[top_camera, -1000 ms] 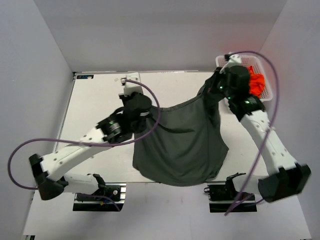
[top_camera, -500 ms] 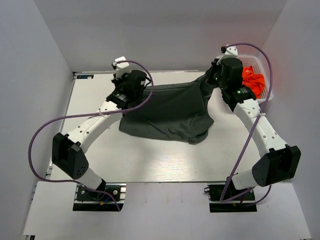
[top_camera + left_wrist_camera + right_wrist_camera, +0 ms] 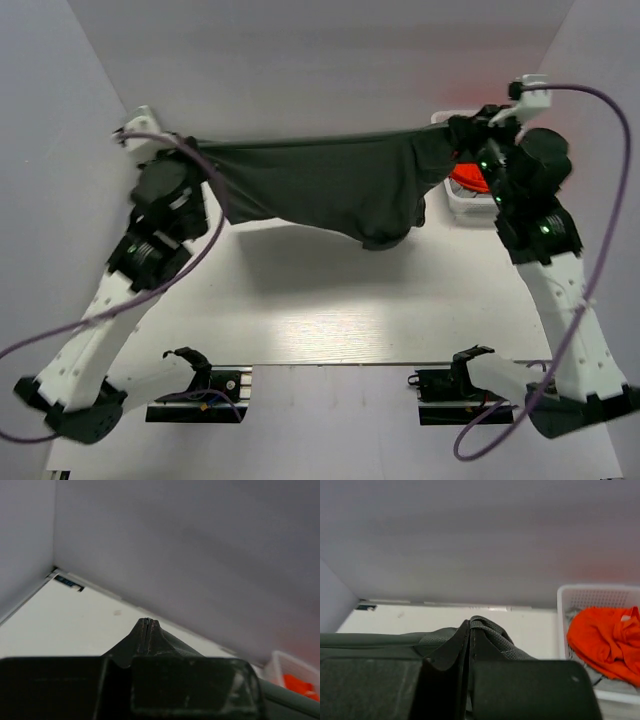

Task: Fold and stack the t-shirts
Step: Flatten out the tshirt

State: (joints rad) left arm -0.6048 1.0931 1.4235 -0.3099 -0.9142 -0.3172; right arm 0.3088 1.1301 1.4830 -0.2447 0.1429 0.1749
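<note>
The dark olive-grey t-shirt (image 3: 330,185) hangs stretched out in the air between my two grippers, high above the table. My left gripper (image 3: 190,150) is shut on its left edge; in the left wrist view the jaws (image 3: 145,625) pinch the fabric. My right gripper (image 3: 462,135) is shut on its right edge, with fabric (image 3: 492,632) bunched at the jaws (image 3: 470,626). The shirt's lower part sags at the middle right (image 3: 385,235). The orange t-shirt (image 3: 602,640) lies crumpled in the white basket (image 3: 570,597), mostly hidden behind the right arm in the top view (image 3: 465,180).
The white table (image 3: 330,300) lies below the hanging shirt. The basket (image 3: 452,205) stands at the back right corner. Grey walls enclose the back and both sides. Purple cables loop from both arms.
Both arms lifted the shirt off the table and moved apart and toward the back wall, pulling it taut. The left gripper went far left, the right gripper rose by the basket.
</note>
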